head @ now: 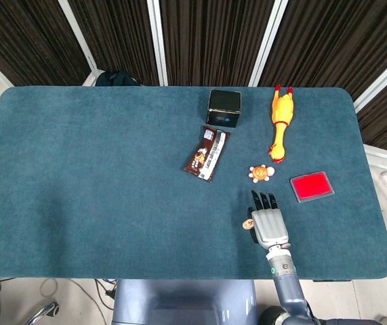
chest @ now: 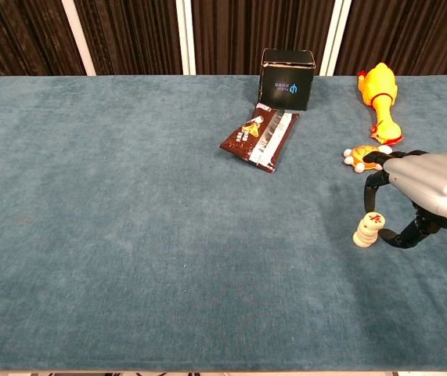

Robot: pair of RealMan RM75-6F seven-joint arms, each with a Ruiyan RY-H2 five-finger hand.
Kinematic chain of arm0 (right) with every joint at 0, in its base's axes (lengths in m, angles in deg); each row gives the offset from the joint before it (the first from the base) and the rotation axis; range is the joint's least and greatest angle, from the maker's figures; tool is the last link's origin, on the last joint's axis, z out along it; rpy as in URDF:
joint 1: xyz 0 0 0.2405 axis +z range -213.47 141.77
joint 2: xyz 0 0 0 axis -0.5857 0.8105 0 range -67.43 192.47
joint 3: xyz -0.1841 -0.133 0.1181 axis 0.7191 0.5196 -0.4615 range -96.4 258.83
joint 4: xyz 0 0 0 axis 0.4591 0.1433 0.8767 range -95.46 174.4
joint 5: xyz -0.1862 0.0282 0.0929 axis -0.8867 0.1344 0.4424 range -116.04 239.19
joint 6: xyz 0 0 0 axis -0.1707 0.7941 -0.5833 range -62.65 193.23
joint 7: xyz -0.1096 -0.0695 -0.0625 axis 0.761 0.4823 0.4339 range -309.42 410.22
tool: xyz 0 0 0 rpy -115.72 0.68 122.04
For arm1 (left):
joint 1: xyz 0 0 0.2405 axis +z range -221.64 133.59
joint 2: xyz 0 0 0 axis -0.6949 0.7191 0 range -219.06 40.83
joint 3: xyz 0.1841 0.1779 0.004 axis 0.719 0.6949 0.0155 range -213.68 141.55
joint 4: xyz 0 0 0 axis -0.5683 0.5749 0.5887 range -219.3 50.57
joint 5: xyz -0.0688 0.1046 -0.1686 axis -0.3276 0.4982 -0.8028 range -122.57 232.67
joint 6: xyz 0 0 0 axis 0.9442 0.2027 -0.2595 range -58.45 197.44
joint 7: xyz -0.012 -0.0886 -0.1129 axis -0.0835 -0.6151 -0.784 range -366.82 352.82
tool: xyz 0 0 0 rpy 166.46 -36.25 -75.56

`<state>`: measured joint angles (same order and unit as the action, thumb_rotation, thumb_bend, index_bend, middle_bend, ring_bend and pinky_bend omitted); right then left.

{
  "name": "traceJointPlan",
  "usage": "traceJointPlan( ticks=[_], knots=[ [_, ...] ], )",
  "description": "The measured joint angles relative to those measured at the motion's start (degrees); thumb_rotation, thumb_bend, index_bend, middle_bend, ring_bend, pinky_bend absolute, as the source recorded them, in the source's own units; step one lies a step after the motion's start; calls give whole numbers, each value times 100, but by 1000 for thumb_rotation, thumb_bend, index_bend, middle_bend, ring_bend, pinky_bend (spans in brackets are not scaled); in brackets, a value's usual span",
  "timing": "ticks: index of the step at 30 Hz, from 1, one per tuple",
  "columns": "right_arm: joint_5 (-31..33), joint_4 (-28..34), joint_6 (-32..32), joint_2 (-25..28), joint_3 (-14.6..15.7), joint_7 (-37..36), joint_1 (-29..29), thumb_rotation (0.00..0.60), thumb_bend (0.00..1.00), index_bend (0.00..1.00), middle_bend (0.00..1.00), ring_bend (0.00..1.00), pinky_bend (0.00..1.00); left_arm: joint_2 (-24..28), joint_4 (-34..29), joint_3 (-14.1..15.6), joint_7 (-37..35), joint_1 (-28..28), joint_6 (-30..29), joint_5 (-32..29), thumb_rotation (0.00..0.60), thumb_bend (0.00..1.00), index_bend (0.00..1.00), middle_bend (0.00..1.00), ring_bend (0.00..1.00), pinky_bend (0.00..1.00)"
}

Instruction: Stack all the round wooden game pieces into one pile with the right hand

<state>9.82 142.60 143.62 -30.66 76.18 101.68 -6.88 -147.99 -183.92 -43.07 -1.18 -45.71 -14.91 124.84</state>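
Stacking wooden discs, near done.
Right hand (chest: 417, 196) arched around pile (chest: 368, 229), fingers apart, steadying top piece; grip unclear.

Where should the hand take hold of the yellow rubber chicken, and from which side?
Grip the rubber chicken across its thin neck, fingers coming from above, probably. It lies flat and lengthwise on the table, and the neck is its narrowest part.

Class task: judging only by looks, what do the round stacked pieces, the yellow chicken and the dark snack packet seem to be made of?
Round stacked pieces: pale matte discs, probably wood.
Yellow chicken: smooth, bright, moulded, likely rubber or vinyl.
Snack packet: glossy, crinkled, probably plastic film or foil.
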Motion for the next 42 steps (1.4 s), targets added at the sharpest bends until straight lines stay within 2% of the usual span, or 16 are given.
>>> traceJointPlan(
  ticks=[18,26,30,35,42],
  knots=[
    [-176,260,110,121,73,-15,-61,600,422,432,0,0,0,-5,8,1,11,1,-3,-5,600,187,132,0,0,39],
    [-643,714,484,550,104,-284,-269,600,422,260,0,0,0,-2,19,-17,-33,3,-11,-12,600,186,127,0,0,39],
    [-1070,972,794,1002,249,-757,-573,600,419,223,0,0,0,-3,4,-16,-45,11,-40,19,600,187,126,0,0,39],
    [-1835,1075,1227,1643,623,-1744,-1108,600,394,216,0,0,0,-10,-25,-8,-23,19,-80,62,600,187,125,0,0,39],
    [-2982,648,2003,2191,1110,-2949,-1905,600,364,209,0,0,0,-9,-73,12,8,35,-117,105,600,187,124,0,0,39]
  ],
)
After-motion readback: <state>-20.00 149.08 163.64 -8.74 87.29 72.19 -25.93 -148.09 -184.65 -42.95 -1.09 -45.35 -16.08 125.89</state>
